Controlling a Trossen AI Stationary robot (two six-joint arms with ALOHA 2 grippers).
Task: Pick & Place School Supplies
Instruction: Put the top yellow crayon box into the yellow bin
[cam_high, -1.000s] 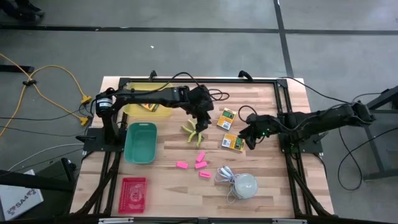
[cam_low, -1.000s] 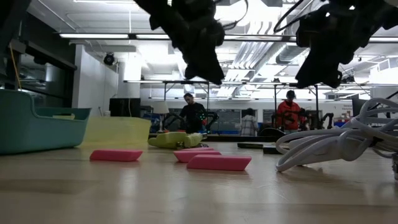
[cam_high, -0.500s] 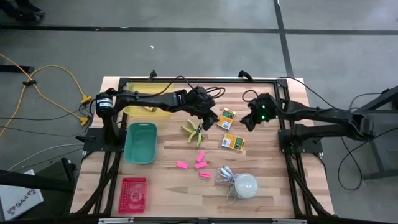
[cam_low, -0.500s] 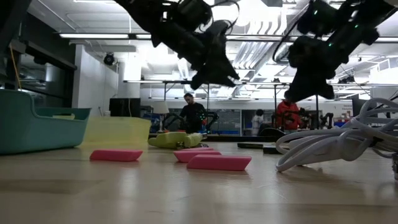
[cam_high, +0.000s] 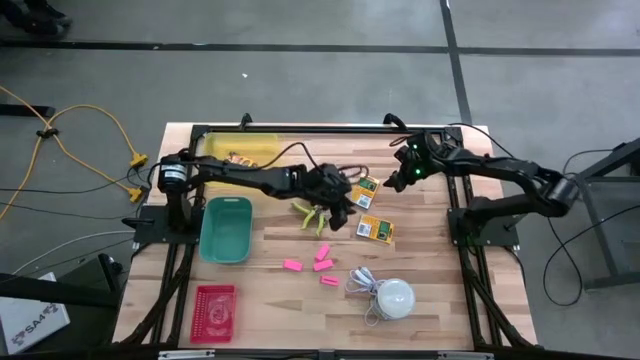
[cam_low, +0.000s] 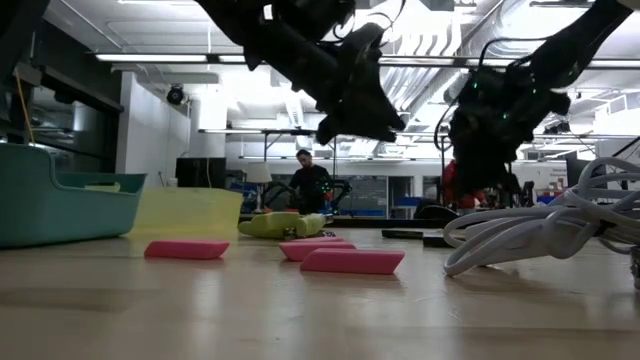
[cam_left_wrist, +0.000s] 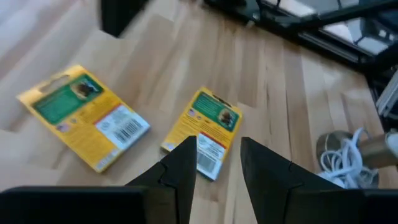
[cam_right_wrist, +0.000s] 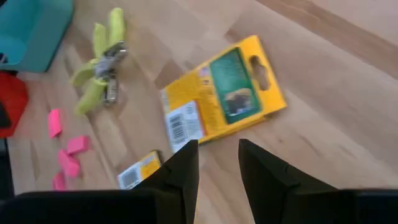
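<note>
Two flat yellow-and-green boxes lie on the table, a far one (cam_high: 366, 188) (cam_right_wrist: 224, 93) and a near one (cam_high: 376, 229) (cam_left_wrist: 205, 134). The lime-green-handled tool (cam_high: 312, 212) (cam_right_wrist: 102, 68) lies flat left of them. Several pink eraser blocks (cam_high: 322, 258) (cam_low: 352, 261) lie nearer the near edge. My left gripper (cam_high: 345, 205) (cam_left_wrist: 217, 165) hovers just left of the boxes, open by a narrow gap. My right gripper (cam_high: 405, 176) (cam_right_wrist: 219, 165) hangs right of the far box, also narrowly open. A third box does not show clearly.
A white dome with a coiled cord (cam_high: 392, 297) sits near the table's near edge. A teal bin (cam_high: 226, 228), a yellow bin (cam_high: 240, 150) and a red basket (cam_high: 213, 312) stand on the left side. People show in the room beyond the table.
My right gripper has come down from over the near box and drawn back toward the table's far right corner; that box stayed where it was. My left gripper has moved from above the green tool toward the right, nearer the two boxes, and has tipped.
</note>
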